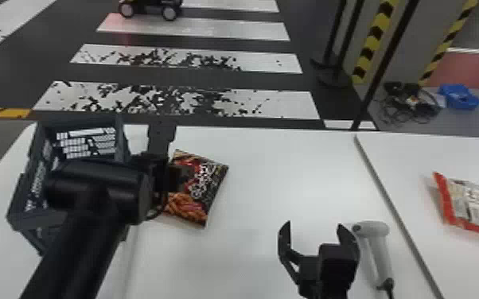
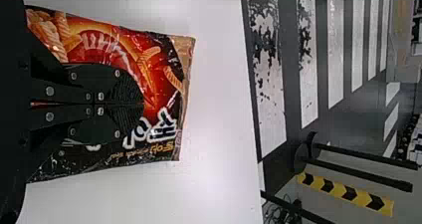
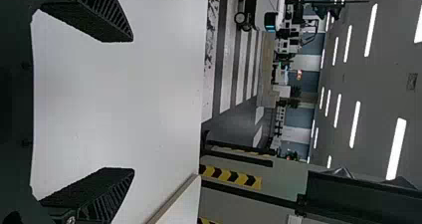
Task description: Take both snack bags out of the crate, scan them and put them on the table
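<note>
Black and red, a snack bag is over the white table, just to the right of the grey plastic crate. The left gripper is clenched at its printed face; I can't tell whether film is pinched. Near the handheld scanner, the right gripper gapes wide, empty. Another bag, red-edged, lies farther right.

- Looks matt, plastic on crate, head view, 9 o'clock.
- Appears glossy, crinkled on dark snack bag, 8 o'clock.
- Reads smooth, lightly shiny on table, 6 o'clock.
- Seems smooth plastic on scanner, 4 o'clock.
</note>
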Controlling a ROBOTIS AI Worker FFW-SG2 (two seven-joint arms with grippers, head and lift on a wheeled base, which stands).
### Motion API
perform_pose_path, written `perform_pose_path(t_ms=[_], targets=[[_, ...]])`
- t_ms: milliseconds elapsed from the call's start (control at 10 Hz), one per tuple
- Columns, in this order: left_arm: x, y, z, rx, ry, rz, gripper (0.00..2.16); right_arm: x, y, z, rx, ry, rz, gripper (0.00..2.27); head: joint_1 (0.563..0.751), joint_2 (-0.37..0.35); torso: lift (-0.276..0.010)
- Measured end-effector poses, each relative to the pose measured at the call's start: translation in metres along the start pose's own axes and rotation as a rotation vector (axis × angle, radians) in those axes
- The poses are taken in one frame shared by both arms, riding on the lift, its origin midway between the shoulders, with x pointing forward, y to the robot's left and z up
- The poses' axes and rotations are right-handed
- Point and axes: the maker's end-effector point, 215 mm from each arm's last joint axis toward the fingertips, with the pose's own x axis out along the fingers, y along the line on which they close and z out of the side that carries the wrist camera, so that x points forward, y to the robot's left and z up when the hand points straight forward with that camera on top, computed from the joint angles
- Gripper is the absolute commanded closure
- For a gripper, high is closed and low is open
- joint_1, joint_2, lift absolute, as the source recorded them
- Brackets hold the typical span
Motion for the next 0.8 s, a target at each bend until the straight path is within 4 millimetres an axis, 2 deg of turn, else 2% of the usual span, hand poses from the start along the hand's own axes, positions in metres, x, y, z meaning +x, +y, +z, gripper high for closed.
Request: perform_pose_path(t_ms=[400,800], targets=[[0.004,0.014,-0.007,0.011,0.023,0.059,2.14,0.000,-0.001,-0.001,0.001,0.002,-0.002,0.05,0.695,-0.068,-0.093],[0.015,0.022,-0.034,0.019,0.090,0.079,2.14,0.000,-0.001,-0.001,-0.002,0.002,0.001,0.05,0.695,-0.058,-0.093]])
